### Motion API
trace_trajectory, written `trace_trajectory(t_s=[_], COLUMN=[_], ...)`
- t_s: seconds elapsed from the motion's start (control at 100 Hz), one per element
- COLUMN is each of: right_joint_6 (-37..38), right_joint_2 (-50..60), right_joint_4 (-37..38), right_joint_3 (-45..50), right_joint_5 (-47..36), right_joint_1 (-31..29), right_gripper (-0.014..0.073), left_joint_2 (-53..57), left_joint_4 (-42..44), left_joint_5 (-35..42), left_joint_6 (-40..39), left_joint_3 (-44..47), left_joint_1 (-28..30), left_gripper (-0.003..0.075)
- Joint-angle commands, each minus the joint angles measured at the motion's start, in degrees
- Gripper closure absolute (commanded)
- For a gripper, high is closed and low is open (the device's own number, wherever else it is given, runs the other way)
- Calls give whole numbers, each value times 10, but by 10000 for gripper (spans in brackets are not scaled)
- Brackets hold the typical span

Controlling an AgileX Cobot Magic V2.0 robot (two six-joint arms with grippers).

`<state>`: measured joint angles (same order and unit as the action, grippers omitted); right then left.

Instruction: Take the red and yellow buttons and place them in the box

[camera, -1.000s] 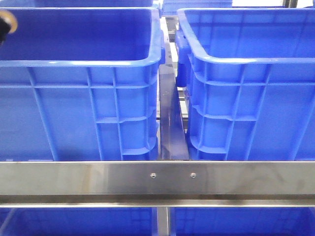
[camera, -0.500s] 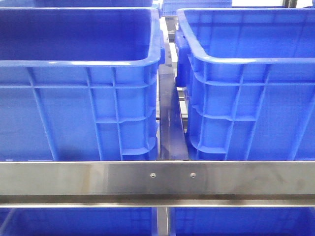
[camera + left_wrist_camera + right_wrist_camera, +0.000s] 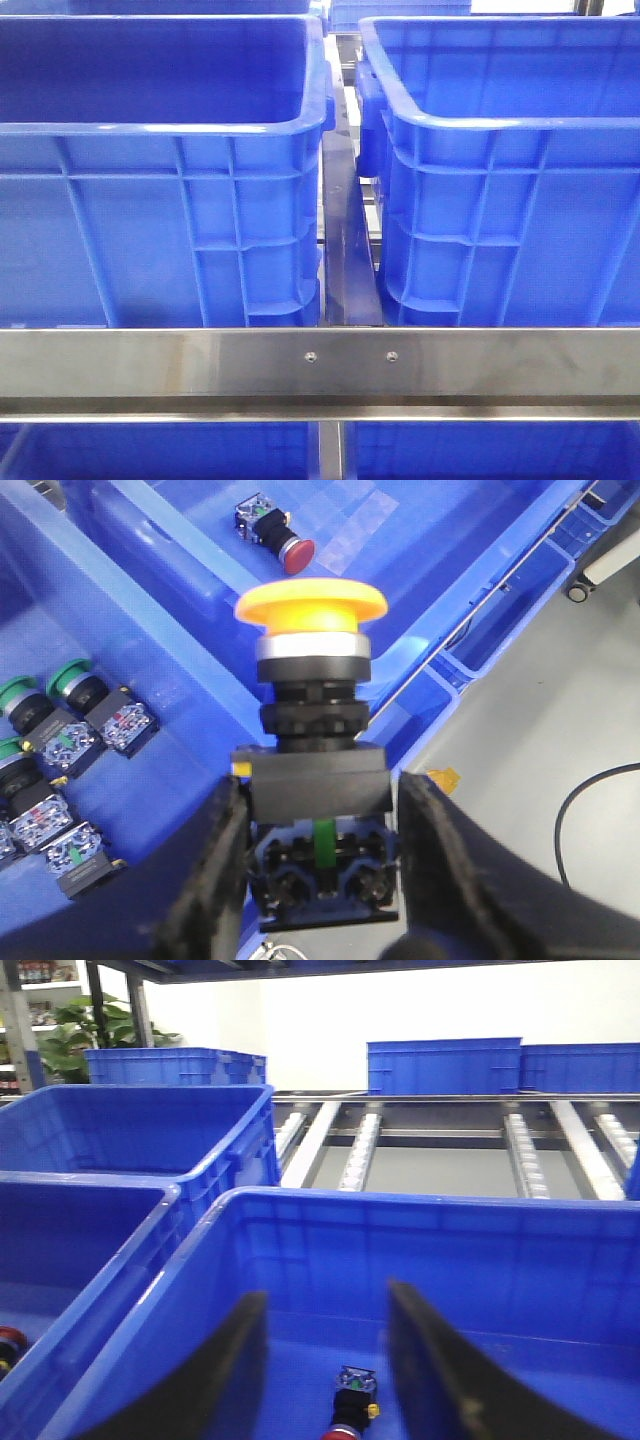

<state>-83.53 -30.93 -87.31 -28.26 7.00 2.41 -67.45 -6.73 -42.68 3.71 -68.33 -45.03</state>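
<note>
Yellow button (image 3: pixel 311 605) sits clamped in your left end effector (image 3: pixel 318 865), fingers (image 3: pixel 215 870) pressed on both sides of its black contact block, mushroom cap pointing away from the wrist. A second ago the front view showed an orange-yellow blob at the far left edge, above the left crate (image 3: pixel 165 125); half a second ago it was gone, and it's gone now too. So the arm has carried the part out of that camera's frame, and you only have the left wrist view to track it

From that view the button hangs over the blue wall between two crates. One side holds green-capped buttons (image 3: pixel 60 735) lying on the floor. The other side holds a red button (image 3: pixel 275 535) lying on its side, so I'd judge that one is the target box and you're near the drop, not there yet

Right end effector (image 3: pixel 325 1360) hangs spread apart with nothing between the fingers, up at about the rim of another crate (image 3: pixel 420 1210). A small button with a red cap (image 3: pixel 350 1405) lies on the floor well away from its fingertips. Looks like the next pick for that side

Front view shows just the two crates, right crate (image 3: pixel 500 125) included, and the steel rail (image 3: pixel 320 365). No arms in it

Next: move the left clear of the dividing wall before release, else the part could tip into the green side
</note>
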Motion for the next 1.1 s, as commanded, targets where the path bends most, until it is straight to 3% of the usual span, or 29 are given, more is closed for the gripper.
trace_trajectory(t_s=[0.0,0.06,0.2,0.43,0.61,0.79,0.89,1.09], right_joint_6=[-5,-5,-5,59,168,217,226,226], right_joint_2=[0,0,0,-39,-128,-227,-281,-349], right_joint_4=[-13,-27,-92,-209,-210,-210,-210,-211], right_joint_3=[-15,-15,-15,-20,-46,-82,-102,-142], right_joint_5=[17,24,57,208,362,477,516,518], right_joint_1=[-1,-1,-1,-1,-1,-1,6,62], right_gripper=[78,35,31,31,31,31,31,31], left_joint_2=[13,13,13,13,13,13,13,13], left_joint_4=[-7,-7,-7,-7,-7,-9,-9,-12], left_joint_5=[38,38,38,38,38,38,37,37], left_joint_6=[1,1,1,1,1,1,1,1], left_joint_3=[-17,-17,-17,-17,-17,-17,-17,-17], left_joint_1=[-5,-5,-5,-5,-5,-5,-5,-5], left_gripper=[730,730,730,730,730,730,730,730])
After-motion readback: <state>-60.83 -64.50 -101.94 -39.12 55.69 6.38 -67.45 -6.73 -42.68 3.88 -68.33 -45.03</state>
